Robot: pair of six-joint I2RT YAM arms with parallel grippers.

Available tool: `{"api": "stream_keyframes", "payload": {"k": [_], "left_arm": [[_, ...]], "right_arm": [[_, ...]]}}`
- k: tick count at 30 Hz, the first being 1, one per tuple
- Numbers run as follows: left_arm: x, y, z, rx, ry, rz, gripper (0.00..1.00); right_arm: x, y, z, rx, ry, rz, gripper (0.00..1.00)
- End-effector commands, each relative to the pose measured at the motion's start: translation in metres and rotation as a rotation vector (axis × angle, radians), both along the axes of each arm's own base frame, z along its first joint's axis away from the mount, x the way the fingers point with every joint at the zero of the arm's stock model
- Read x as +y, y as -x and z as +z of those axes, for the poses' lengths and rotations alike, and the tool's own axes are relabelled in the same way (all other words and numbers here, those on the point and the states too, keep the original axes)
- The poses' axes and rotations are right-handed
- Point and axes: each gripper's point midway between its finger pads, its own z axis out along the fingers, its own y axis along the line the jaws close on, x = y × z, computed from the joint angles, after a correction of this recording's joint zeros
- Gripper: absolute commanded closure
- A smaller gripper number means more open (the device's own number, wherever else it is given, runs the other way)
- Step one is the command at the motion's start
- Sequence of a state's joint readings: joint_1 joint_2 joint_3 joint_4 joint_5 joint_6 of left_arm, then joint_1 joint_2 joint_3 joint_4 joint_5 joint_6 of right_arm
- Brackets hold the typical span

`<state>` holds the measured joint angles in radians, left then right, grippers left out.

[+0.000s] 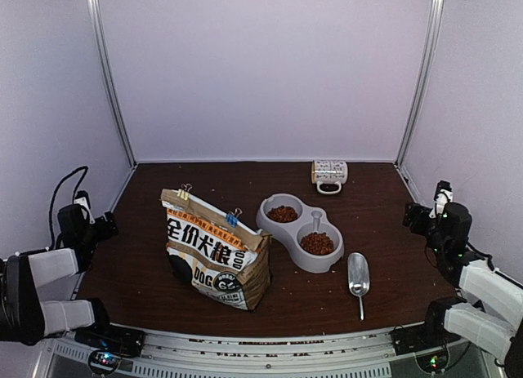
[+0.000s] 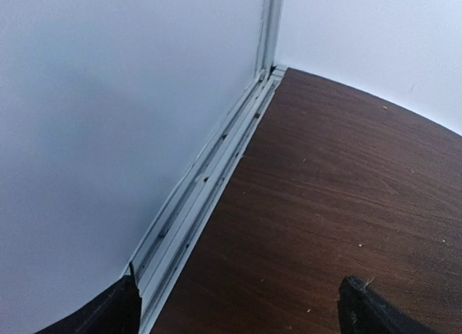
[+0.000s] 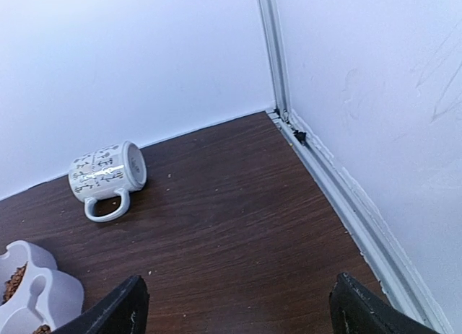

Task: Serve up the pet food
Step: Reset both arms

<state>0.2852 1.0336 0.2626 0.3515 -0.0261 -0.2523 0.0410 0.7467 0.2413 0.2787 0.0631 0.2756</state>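
At the near edge the two arms sit folded out to the sides of the table point(image 1: 147, 280), well apart from everything on it. The left gripper point(image 2: 238, 316) points into the left wall corner with its jaws spread wide and nothing between them but bare wood. The right gripper point(image 3: 238, 312) is likewise wide and empty, facing the far right corner.

Nearest of the objects, a metal scoop point(image 1: 358, 276) lies flat on the right, handle toward the arms and bowl up; whether it holds anything I cannot tell. To its left stands the printed paper dog food bag point(image 1: 216, 251), its top folded over and pinned by two binder clips point(image 1: 184, 192).

Between bag and scoop, a little farther back, is the grey double bowl point(image 1: 298, 231). The pet food point(image 1: 317, 244) is here: reddish-brown kibble fills both compartments. Beyond it a patterned mug point(image 3: 108, 172) lies on its side near the back wall.

Judging by the filled bowl, clipped bag and set-down scoop, the serving looks complete. If another portion were wanted, the next move would call for unclipping the bag and pinching the thin scoop handle off the tabletop.
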Motion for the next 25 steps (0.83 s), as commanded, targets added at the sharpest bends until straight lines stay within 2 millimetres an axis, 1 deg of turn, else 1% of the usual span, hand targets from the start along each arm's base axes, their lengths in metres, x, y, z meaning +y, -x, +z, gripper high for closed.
{"api": "stream_keyframes", "payload": {"k": [1, 2, 3, 4, 5, 8, 10, 12, 15, 20, 25], "left_arm": [[-0.024, -0.033, 0.056, -0.211, -0.242, -0.107, 0.02], [-0.028, -0.039, 0.057, -0.217, -0.251, -0.122, 0.02], [-0.028, -0.047, 0.061, -0.218, -0.249, -0.122, 0.02], [-0.026, -0.053, 0.063, -0.213, -0.246, -0.118, 0.02], [-0.026, -0.059, 0.063, -0.208, -0.245, -0.118, 0.02], [-0.026, -0.067, 0.069, -0.251, -0.244, -0.111, 0.02], [-0.030, -0.072, 0.065, -0.241, -0.251, -0.135, 0.02], [-0.035, -0.074, 0.062, -0.242, -0.266, -0.151, 0.02], [-0.042, -0.076, 0.059, -0.235, -0.288, -0.169, 0.02], [-0.048, -0.079, 0.056, -0.225, -0.312, -0.180, 0.02], [-0.050, -0.080, 0.055, -0.218, -0.331, -0.167, 0.02]], "right_arm": [[-0.022, -0.001, 0.034, -0.184, 0.077, -0.113, 0.12], [-0.023, -0.002, 0.038, -0.218, 0.085, -0.116, 0.12], [-0.023, -0.002, 0.034, -0.222, 0.094, -0.115, 0.12], [-0.023, -0.002, 0.039, -0.260, 0.104, -0.118, 0.12], [-0.024, -0.003, 0.036, -0.263, 0.116, -0.122, 0.12], [-0.027, -0.010, 0.030, -0.263, 0.137, -0.137, 0.11], [-0.026, -0.015, 0.025, -0.262, 0.137, -0.126, 0.11], [-0.024, -0.021, 0.025, -0.270, 0.141, -0.114, 0.12], [-0.024, -0.027, 0.021, -0.231, 0.152, -0.111, 0.12], [-0.025, -0.026, 0.021, -0.272, 0.166, -0.117, 0.11], [-0.025, -0.030, 0.018, -0.259, 0.172, -0.116, 0.12]]}}
